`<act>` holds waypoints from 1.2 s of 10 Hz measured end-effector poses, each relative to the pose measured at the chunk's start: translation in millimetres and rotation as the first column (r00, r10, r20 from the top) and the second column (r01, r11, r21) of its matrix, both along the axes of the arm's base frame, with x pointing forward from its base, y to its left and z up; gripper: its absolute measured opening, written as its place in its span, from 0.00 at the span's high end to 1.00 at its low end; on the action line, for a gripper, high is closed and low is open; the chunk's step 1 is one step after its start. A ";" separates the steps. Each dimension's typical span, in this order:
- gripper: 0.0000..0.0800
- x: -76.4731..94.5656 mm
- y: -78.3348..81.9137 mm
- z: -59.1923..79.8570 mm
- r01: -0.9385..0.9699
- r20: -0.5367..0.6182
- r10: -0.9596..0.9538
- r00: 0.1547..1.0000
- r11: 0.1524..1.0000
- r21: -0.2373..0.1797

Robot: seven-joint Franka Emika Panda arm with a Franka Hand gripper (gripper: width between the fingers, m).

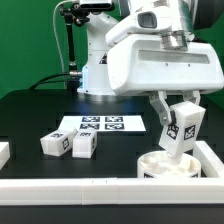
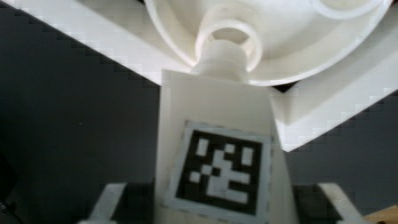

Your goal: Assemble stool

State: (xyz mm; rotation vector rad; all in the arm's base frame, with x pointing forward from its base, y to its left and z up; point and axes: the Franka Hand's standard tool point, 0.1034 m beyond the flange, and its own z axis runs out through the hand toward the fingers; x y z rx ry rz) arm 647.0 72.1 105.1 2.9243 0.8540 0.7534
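Note:
My gripper (image 1: 180,112) is shut on a white oblong stool leg (image 1: 182,128) that bears a black-and-white tag. The leg hangs tilted just above the round rimmed seat (image 1: 166,167), which lies near the exterior view's right front corner. In the wrist view the leg (image 2: 219,130) runs between my fingers (image 2: 111,203), and its far end meets a round socket inside the seat (image 2: 302,40). Two more tagged legs (image 1: 54,144) (image 1: 85,146) lie on the black table toward the exterior view's left.
The marker board (image 1: 102,124) lies flat at the middle of the table. White border rails (image 1: 70,186) run along the front and the right edge (image 1: 212,155). The arm's white base (image 1: 100,75) stands behind. A white block (image 1: 4,153) sits at the left edge.

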 end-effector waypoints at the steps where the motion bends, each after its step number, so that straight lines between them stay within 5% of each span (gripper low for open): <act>1: 0.59 -0.3 4.1 -0.8 0.001 -0.004 0.000 1.000 1.000 0.005; 5: 0.59 4.8 11.4 -7.3 -0.004 -0.015 0.005 1.000 1.000 0.014; 12: 0.59 2.0 1.6 -16.5 0.010 -0.023 -0.010 1.000 1.000 0.012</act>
